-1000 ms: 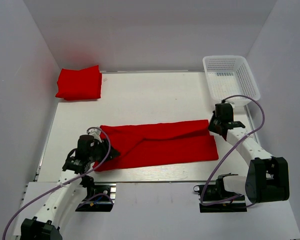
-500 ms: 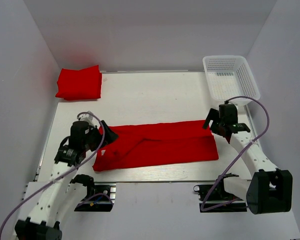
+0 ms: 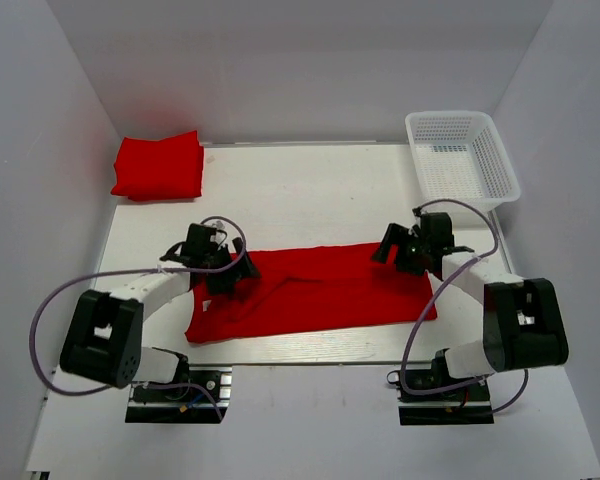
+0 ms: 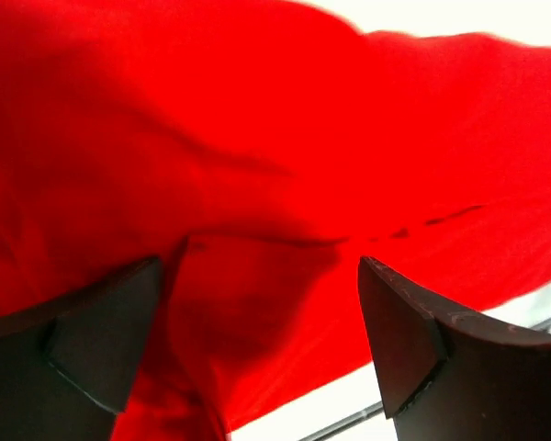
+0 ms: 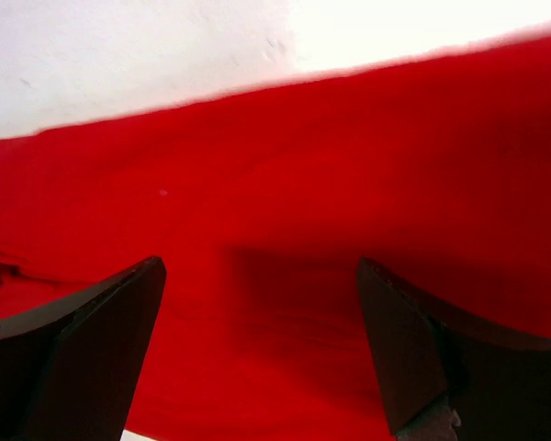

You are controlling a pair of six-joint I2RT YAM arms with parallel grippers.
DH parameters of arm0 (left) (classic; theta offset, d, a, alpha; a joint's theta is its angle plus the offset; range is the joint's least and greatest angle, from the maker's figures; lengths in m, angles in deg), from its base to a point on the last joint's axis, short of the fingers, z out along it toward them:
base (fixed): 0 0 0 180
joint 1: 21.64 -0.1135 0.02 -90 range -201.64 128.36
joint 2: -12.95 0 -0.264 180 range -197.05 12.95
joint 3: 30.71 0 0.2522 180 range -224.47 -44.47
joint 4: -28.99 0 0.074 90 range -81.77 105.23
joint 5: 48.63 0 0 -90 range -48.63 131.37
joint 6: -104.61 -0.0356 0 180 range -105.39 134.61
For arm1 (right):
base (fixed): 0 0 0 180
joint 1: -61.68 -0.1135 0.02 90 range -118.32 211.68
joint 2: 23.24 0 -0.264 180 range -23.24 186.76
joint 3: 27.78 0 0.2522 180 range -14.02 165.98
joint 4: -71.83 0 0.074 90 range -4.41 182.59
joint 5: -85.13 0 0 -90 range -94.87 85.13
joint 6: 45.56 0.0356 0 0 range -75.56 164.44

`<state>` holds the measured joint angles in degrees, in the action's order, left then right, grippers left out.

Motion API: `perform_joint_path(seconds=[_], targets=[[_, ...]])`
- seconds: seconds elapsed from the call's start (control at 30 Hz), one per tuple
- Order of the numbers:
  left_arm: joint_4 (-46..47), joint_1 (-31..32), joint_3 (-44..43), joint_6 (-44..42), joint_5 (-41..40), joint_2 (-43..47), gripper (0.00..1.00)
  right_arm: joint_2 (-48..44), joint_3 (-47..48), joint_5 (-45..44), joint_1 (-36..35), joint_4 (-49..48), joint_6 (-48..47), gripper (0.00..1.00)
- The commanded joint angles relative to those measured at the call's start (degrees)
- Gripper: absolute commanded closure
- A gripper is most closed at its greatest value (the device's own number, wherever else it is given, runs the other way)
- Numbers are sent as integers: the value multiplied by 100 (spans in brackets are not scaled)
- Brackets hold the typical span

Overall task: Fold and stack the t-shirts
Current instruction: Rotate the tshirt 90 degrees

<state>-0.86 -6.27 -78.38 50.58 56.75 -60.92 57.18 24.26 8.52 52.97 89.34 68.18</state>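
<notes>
A red t-shirt (image 3: 315, 292) lies folded into a long band across the middle of the table. A second red t-shirt (image 3: 160, 165) lies folded at the back left corner. My left gripper (image 3: 235, 276) is open just above the band's left end; its wrist view shows wrinkled red cloth (image 4: 257, 184) between the fingers. My right gripper (image 3: 392, 254) is open above the band's right end, near its far edge; red cloth (image 5: 275, 211) fills its wrist view.
A white mesh basket (image 3: 462, 155) stands at the back right corner. White walls close in the table on the left, back and right. The table's front edge (image 3: 310, 350) runs just below the band.
Both grippers have swung inward over the ends of the band. The left one moved back and right; the right one moved left. The band's left end now looks flatter.
</notes>
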Motion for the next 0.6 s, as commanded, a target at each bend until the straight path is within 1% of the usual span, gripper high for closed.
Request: perform_joint_path(seconds=[0.0,0.07,0.1,0.13,0.2,0.23,0.3,0.33,0.4,0.43,0.47,0.5,0.53,0.57], targets=[[222,106,-255,-55,-183,-861,0,-52,-373,-19,1,-559,323,10],[-84,167,-597,-55,-464,-1321,0,-245,-707,-239,1,-533,402,10],[-191,167,-738,-55,-578,-1732,0,-307,-778,-327,1,-472,481,10],[-288,167,-888,-55,-902,-1919,0,-525,-1100,-345,-17,-393,534,10],[-429,167,-1432,-55,-1132,-2288,0,-711,-1401,-266,-69,-471,797,10],[-429,167,-1895,-176,-1246,-2708,0,-1078,-1742,-258,-113,-498,859,10],[-429,115,-2555,-422,-1387,-3271,0,-1335,-2236,-292,-244,-402,1070,10],[-577,115,-3464,-537,-1388,-4014,0,-1884,-2385,-328,-289,-131,1140,10],[-1042,115,-4575,-686,-1458,-4861,0,-2414,-2536,-171,-403,81,1167,10],[-1175,176,-5746,-905,-1459,-5292,0,-2556,-2545,-65,-517,195,1219,10],[-1289,176,-6359,-977,-1398,-5731,0,-2862,-2589,-3,-639,492,1255,10],[-1412,176,-6974,-1091,-971,-6623,0,-2926,-2598,232,-719,600,1255,10],[-1535,176,-8294,-1092,-775,-7084,0,-2979,-2624,304,-920,731,1246,10],[-1589,176,-8951,-1161,-599,-7515,0,-3006,-2694,418,-1009,802,1220,10]])
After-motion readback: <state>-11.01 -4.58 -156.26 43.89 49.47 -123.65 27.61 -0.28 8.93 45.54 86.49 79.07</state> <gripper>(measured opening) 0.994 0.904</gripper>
